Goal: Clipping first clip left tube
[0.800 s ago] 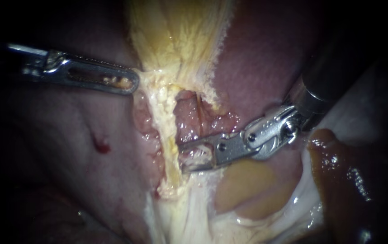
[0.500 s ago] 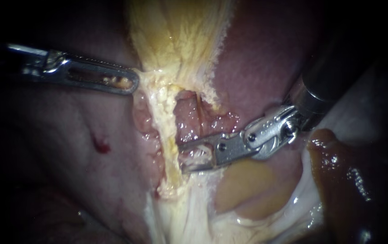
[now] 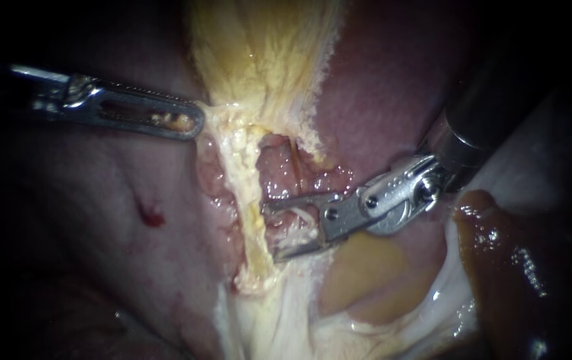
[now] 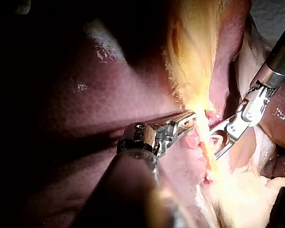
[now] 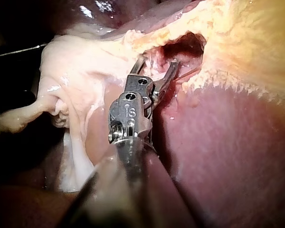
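The liver (image 3: 379, 87) takes up most of the field, dull purple-red, and it also lies under my left instrument on the other side. A broad fan of yellow fatty tissue (image 3: 259, 53) comes down over it from the top of the endoscope view and narrows toward the middle. There it runs on as the left tube (image 3: 254, 213), a pale yellow cord that goes down the left edge of an opening in the tissue. Raw, glistening pink tissue (image 3: 279, 177) shows inside that opening.

My left instrument (image 3: 193, 125) comes in level from the left. Its slotted jaws are pressed together on the edge of the yellow fatty tissue, just above where the cord begins.

My right instrument (image 3: 270, 231) reaches in from the upper right, its jaws spread with a clear gap between them. Their tips lie just against the right side of the left tube. I cannot tell whether the tube itself sits inside the gap. A few whitish strands (image 3: 297, 217) lie between the jaws.

A small red spot (image 3: 149, 215) marks the paler surface well to the left of the tube.
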`<action>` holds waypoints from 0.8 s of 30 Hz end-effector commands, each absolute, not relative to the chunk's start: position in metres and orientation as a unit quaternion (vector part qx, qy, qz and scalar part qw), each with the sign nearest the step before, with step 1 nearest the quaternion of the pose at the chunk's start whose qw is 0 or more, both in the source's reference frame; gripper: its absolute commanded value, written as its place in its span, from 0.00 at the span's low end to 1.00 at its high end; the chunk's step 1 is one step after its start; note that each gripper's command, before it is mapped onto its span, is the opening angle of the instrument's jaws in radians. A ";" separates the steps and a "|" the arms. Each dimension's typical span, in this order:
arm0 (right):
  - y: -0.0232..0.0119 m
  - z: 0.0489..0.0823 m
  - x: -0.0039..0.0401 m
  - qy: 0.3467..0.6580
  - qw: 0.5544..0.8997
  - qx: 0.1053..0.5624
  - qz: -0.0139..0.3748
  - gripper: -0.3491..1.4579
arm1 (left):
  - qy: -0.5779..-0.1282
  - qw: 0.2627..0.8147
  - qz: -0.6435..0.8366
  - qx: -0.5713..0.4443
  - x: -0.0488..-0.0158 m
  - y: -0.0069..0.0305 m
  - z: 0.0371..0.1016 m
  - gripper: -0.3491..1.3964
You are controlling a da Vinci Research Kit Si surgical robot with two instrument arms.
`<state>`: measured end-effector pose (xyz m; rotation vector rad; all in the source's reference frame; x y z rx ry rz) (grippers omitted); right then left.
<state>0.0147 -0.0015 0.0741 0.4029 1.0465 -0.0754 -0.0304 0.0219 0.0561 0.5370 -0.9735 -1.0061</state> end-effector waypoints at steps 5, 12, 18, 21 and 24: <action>-0.0016 0.0741 0.0149 0.526 0.819 0.229 -0.010 0.46 | -0.443 0.732 -0.457 0.244 -0.0303 0.0219 0.0561 0.00; -0.0016 0.0739 0.0154 0.556 0.787 0.266 0.019 0.47 | -0.443 0.732 -0.457 0.244 -0.0303 0.0219 0.0561 0.00; -0.0019 0.0736 0.0157 0.567 0.770 0.290 0.037 0.47 | -0.443 0.732 -0.457 0.244 -0.0303 0.0219 0.0561 0.00; -0.0020 0.0734 0.0158 0.569 0.765 0.300 0.041 0.47 | -0.443 0.732 -0.457 0.244 -0.0303 0.0219 0.0561 0.00; -0.0021 0.0732 0.0159 0.577 0.755 0.308 0.044 0.47 | -0.443 0.732 -0.457 0.244 -0.0303 0.0219 0.0561 0.00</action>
